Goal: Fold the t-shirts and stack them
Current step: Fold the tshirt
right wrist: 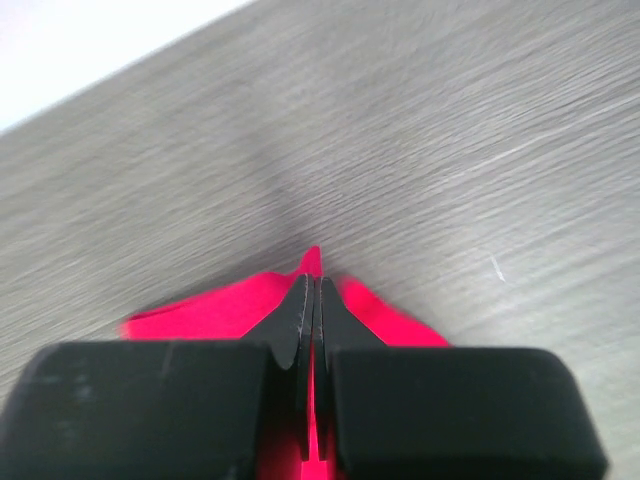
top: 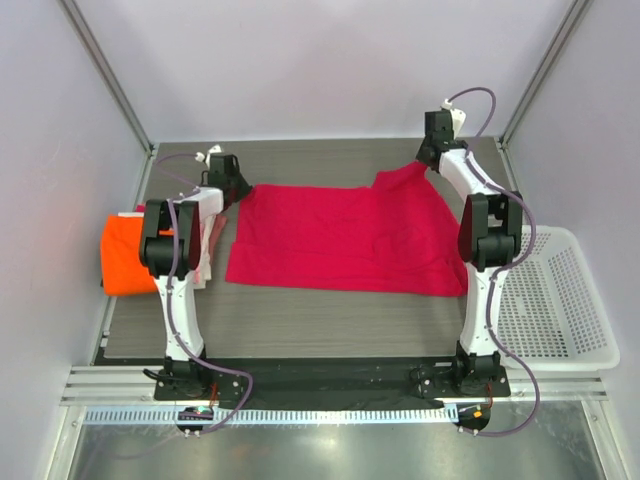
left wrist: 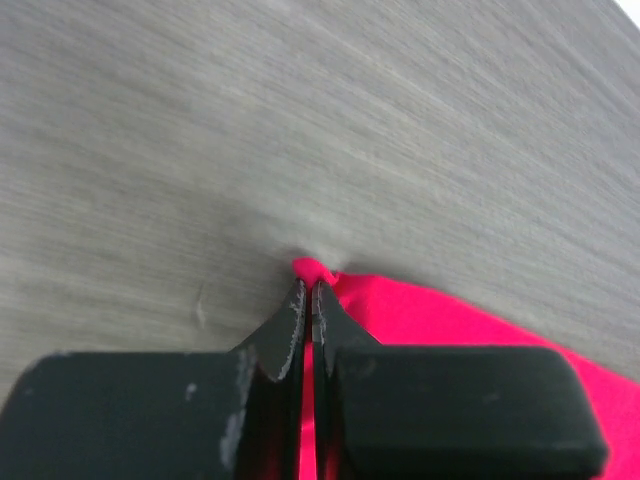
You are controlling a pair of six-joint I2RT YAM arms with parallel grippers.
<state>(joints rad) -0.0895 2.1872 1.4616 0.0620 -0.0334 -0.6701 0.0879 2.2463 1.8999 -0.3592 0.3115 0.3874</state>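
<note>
We see the large crimson-red cloth t-shirt (top: 345, 240) spread flat on the grey wood-grain table (top: 330, 315), just beside the white plastic lattice basket (top: 560, 300). Our right pincer (right wrist: 313, 285) pinches its far corner nearest the basket; our left pincer (left wrist: 310, 290) pinches the far corner opposite. The bright orange t-shirt (top: 122, 257) lies farthest from the basket.

A grey wood-grain tabletop (top: 330, 320) fills the floor of a pale-walled enclosure, with slanted metal posts at the far left (top: 105, 75) and far right (top: 545, 70). A white plastic lattice basket (top: 560, 300) sits at the near right, just beside the tabletop's right edge. A white toothed strip (top: 330, 413) runs left to right along the near edge, with a metal sheet (top: 330, 450) nearer still.
</note>
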